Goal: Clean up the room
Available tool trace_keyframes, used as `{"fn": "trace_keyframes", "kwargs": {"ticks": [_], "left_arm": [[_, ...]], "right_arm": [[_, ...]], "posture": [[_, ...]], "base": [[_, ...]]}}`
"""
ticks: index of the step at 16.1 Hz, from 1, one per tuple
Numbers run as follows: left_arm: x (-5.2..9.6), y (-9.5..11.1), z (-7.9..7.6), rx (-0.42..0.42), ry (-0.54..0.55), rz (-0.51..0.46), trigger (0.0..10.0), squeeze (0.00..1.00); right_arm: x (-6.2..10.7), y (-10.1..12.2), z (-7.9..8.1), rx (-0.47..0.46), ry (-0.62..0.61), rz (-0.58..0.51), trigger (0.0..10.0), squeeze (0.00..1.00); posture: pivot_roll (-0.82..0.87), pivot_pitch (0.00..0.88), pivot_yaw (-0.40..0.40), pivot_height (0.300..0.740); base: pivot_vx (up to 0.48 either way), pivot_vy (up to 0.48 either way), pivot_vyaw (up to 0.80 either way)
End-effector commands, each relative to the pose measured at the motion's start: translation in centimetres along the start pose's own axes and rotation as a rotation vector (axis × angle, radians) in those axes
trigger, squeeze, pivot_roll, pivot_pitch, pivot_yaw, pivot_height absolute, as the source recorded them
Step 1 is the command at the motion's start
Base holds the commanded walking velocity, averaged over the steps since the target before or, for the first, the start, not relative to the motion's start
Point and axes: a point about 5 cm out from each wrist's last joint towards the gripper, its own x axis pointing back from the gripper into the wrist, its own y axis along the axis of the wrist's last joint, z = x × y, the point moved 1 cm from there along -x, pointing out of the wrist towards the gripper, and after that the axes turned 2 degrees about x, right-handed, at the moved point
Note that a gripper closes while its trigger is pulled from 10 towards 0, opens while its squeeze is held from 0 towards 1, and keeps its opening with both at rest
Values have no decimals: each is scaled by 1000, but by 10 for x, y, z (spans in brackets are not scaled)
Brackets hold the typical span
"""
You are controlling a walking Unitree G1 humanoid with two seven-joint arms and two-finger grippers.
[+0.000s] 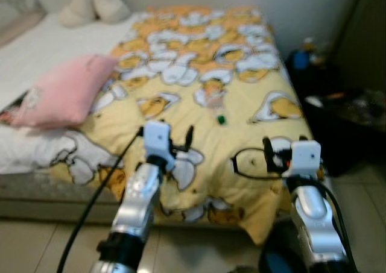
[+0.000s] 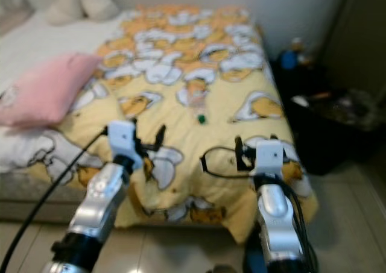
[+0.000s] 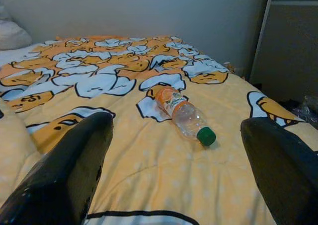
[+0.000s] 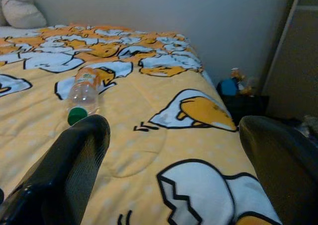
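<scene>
Bottle (image 3: 185, 116) mid-quilt (image 1: 253, 98), beyond both open claws (bed-edge).

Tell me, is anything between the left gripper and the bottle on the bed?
Nothing but bare yellow blanket lies between the left gripper and the bottle, as the left wrist view shows.

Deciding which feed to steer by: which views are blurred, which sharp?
Both eye views are soft with motion blur; the bottle is a smudge there. Left wrist view is sharp: bottle label and green cap crisp. Right wrist view is fairly sharp too, evenly lit, no glare.
</scene>
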Motion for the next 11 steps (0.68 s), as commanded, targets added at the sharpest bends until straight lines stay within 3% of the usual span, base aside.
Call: {"fn": "trace_keyframes", "kwargs": {"ticks": [1, 7, 11], "left_arm": [[1, 4, 9, -6, 29, -21, 10000, 0], [2, 5, 9, 24, 67, -28, 10000, 0], [0, 9, 11, 21, 74, -46, 10000, 0]], "right_arm": [[-4, 5, 9, 1, 29, -24, 10000, 0], [-8, 6, 12, 5, 48, -20, 10000, 0], [-12, 6, 13, 10, 55, -12, 10000, 0]], "posture": [[-191, 0, 72, 740], [-185, 0, 69, 740], [-181, 0, 68, 740]], "base": [[405, 255, 0], [449, 0, 0], [450, 0, 419]]}}
